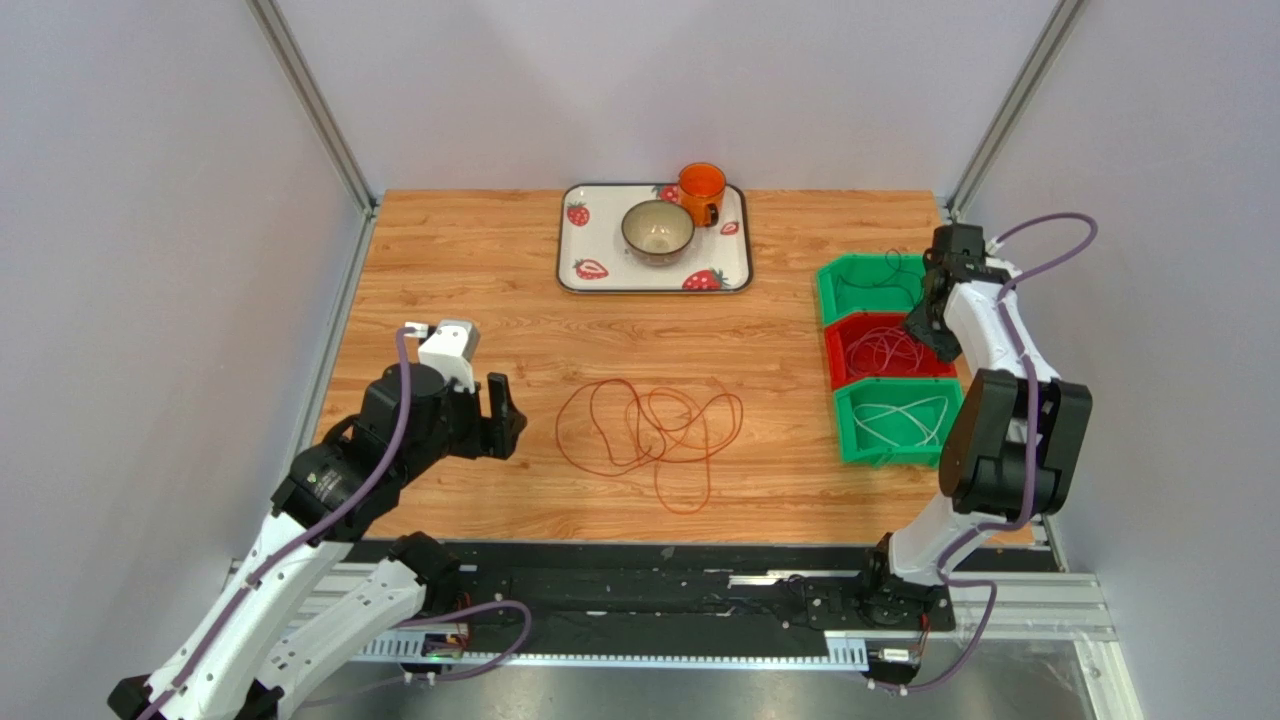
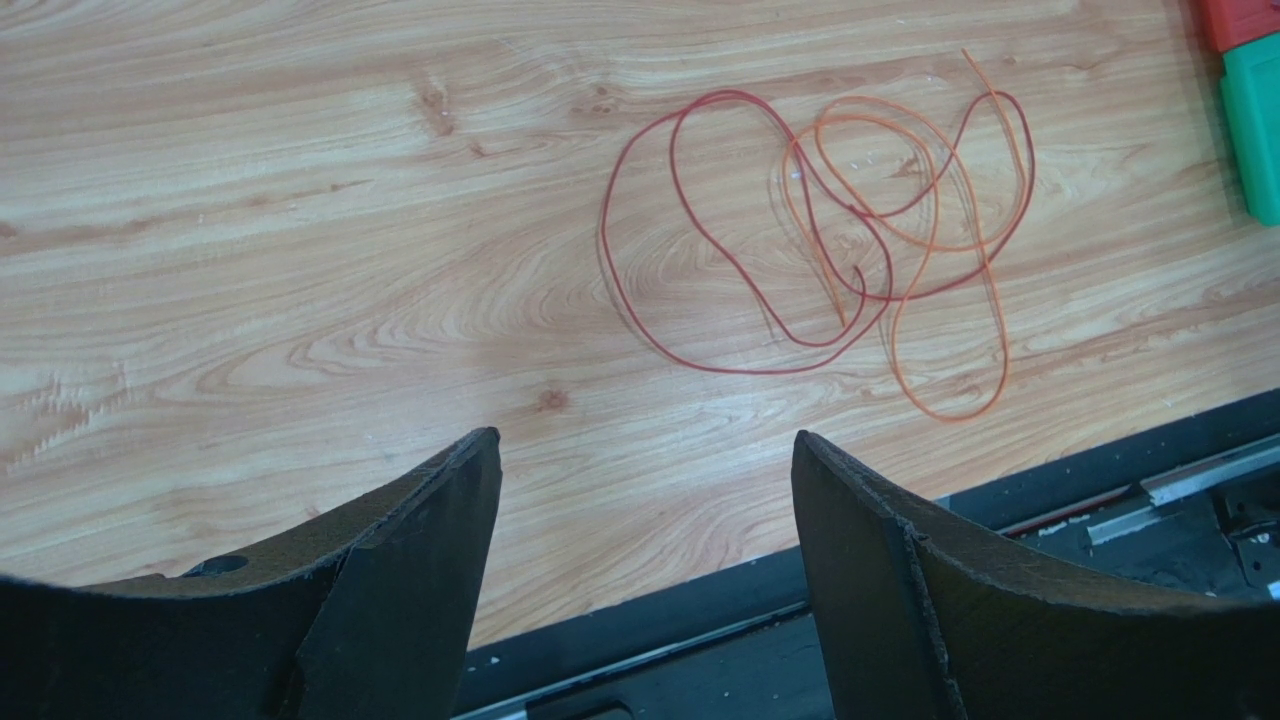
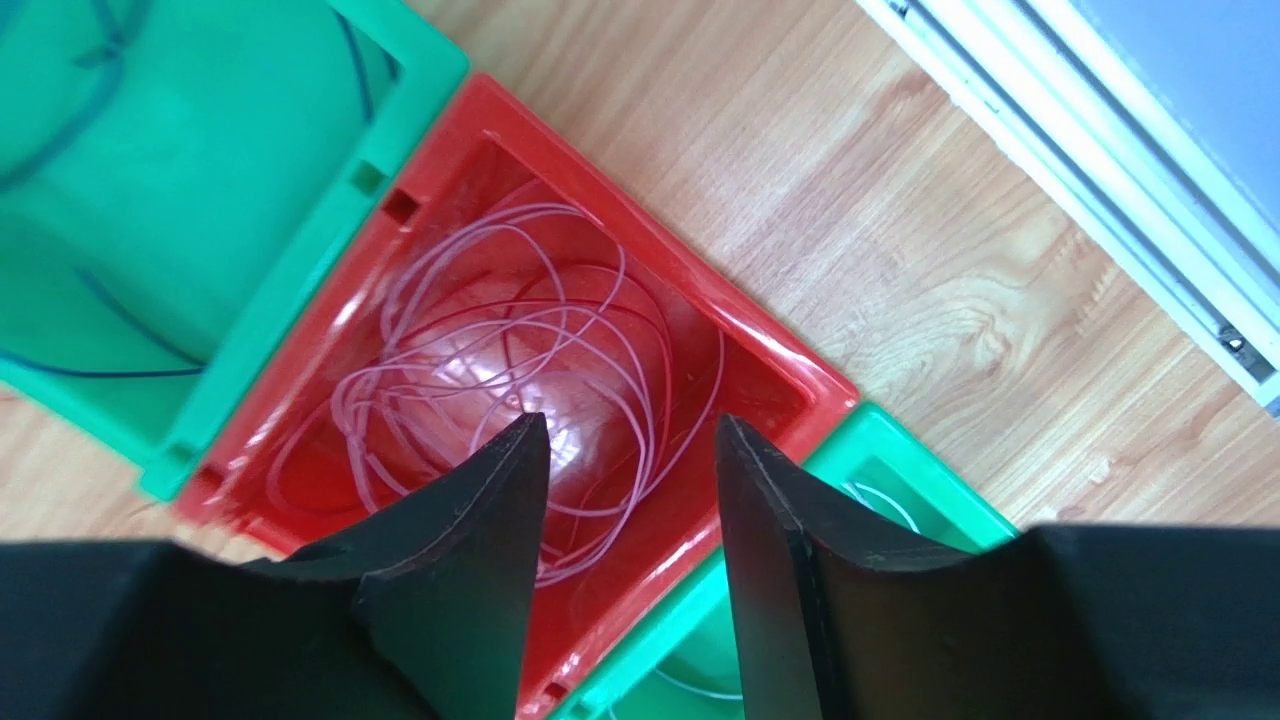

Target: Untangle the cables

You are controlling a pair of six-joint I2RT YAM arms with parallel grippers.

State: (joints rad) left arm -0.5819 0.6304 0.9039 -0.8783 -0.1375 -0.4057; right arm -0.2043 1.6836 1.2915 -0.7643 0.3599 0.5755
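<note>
Currently: sorting step, part done by the look of it. Your left end effector [image 2: 646,450]: jaws wide apart, empty, hanging over the bench [image 2: 301,225] to the left of the tangle. Cables [image 1: 661,425]: one red, one orange, looped through each other at bench centre, well apart from the bins. Your right end effector [image 3: 624,435]: jaws parted, holding nothing, above the red bin [image 3: 684,255], where a pale cable [image 3: 451,270] lies coiled. Next, likely: you pinch one outer loop alone and draw it clear.

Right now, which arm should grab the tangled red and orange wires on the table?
Left. The left gripper sits open just beside the thin red and orange wires; the right gripper hangs over the red plastic bin, farther away.
</note>
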